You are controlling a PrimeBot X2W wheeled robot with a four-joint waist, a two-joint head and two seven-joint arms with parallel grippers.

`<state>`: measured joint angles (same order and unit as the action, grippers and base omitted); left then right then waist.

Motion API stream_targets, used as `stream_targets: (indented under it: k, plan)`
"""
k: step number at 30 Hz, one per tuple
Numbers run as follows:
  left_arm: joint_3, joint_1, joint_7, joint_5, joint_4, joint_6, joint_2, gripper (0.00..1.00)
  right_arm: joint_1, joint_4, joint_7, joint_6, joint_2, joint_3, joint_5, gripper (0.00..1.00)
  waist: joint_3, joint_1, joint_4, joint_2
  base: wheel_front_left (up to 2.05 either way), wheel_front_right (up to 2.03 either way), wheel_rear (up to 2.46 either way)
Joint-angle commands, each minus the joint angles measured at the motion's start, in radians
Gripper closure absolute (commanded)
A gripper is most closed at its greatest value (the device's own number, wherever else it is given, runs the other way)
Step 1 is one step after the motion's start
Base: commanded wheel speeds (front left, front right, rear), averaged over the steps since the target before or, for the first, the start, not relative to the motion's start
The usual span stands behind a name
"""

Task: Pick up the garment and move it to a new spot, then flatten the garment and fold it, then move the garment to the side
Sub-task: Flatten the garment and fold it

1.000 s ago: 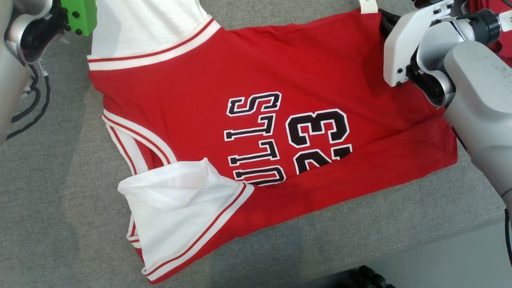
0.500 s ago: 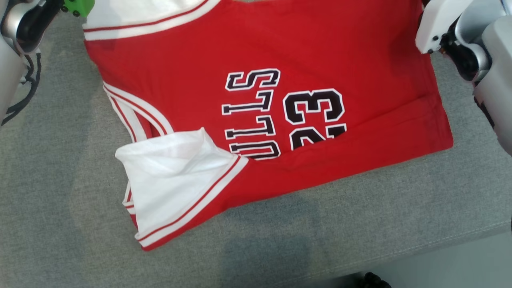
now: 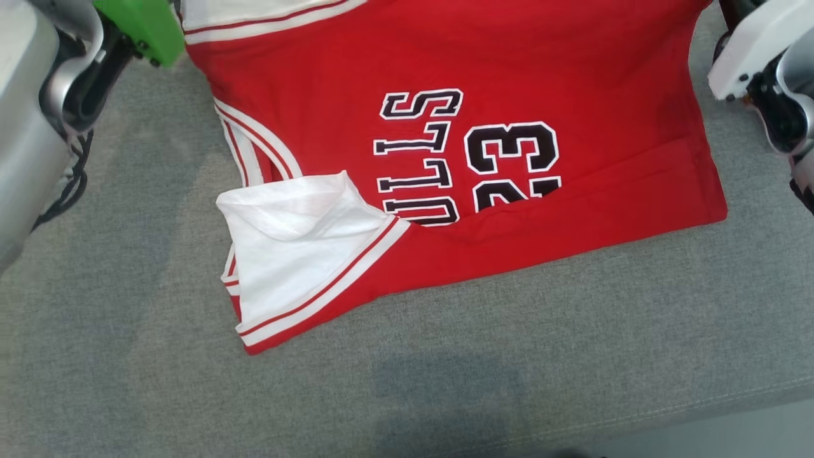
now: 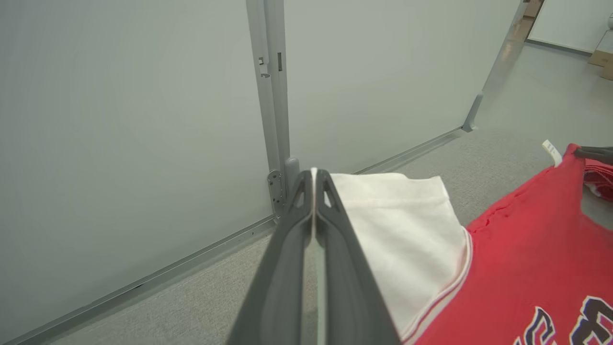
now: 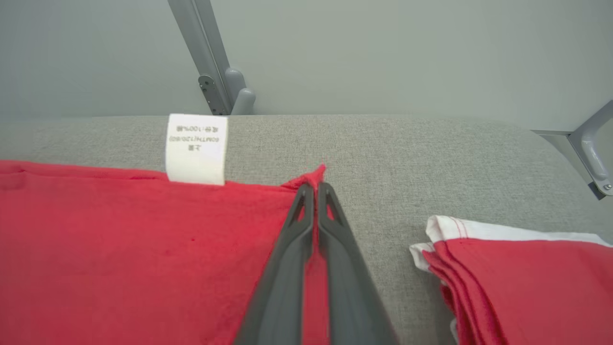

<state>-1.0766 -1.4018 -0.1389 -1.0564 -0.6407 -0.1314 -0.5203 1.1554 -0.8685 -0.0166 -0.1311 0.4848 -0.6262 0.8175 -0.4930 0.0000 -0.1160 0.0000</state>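
Observation:
The garment (image 3: 445, 76) is a red jersey with white sleeves, black lettering and the number 23, spread on the grey cushion. Its near long edge is folded over and one white sleeve (image 3: 299, 248) is turned up at the front left. In the left wrist view my left gripper (image 4: 313, 178) is shut on the far white sleeve corner (image 4: 407, 225). In the right wrist view my right gripper (image 5: 315, 187) is shut on the red hem corner (image 5: 143, 249), next to a white care label (image 5: 196, 148). Only the wrist housings of both arms appear at the head view's upper corners.
A second folded red and white garment (image 5: 517, 278) lies right of my right gripper. The grey cushion (image 3: 509, 369) has bare room in front of the jersey. A grey partition wall with a metal post (image 4: 273, 96) stands behind. A green part (image 3: 137, 25) sits on my left wrist.
The head view has shifted, so the jersey sits higher and farther right in it. My right gripper has closed onto the hem corner. The left gripper stayed shut.

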Motion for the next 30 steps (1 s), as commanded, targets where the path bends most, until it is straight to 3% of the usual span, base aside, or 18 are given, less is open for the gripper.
stream_targets:
  k: [1, 9, 12, 19, 24, 30]
  plan:
    - [-0.01, 0.042, -0.024, -0.018, 0.033, 0.001, -0.029, 1.0, -0.042, 0.021, -0.005, 0.001, 0.021, -0.005, 0.021, 1.0, 0.035, 0.0, 0.023, 0.0, 0.0, 0.0, 0.0]
    - [-0.028, 0.208, -0.09, -0.079, 0.198, 0.001, -0.123, 1.0, -0.212, 0.1, -0.015, 0.001, 0.114, 0.009, 0.096, 1.0, 0.105, 0.0, 0.061, 0.0, 0.0, 0.0, 0.0]
    - [-0.022, 0.322, -0.106, -0.112, 0.299, 0.026, -0.166, 1.0, -0.302, 0.138, -0.024, 0.001, 0.146, 0.018, 0.127, 1.0, 0.135, 0.0, 0.077, 0.0, 0.0, 0.0, 0.0]
    - [-0.013, 0.489, -0.118, -0.157, 0.437, 0.091, -0.201, 1.0, -0.399, 0.206, -0.043, 0.001, 0.171, 0.02, 0.139, 1.0, 0.15, 0.0, 0.085, 0.0, 0.0, 0.0, 0.0]
    - [0.015, 0.613, -0.126, -0.186, 0.489, 0.123, -0.195, 1.0, -0.45, 0.231, -0.056, 0.001, 0.181, 0.027, 0.124, 1.0, 0.149, 0.0, 0.086, 0.0, 0.0, 0.0, 0.0]
    - [0.093, 0.742, -0.126, -0.164, 0.474, 0.122, -0.143, 1.0, -0.498, 0.215, -0.047, 0.001, 0.184, 0.052, 0.119, 1.0, 0.144, 0.0, 0.09, 0.0, 0.0, 0.0, 0.0]
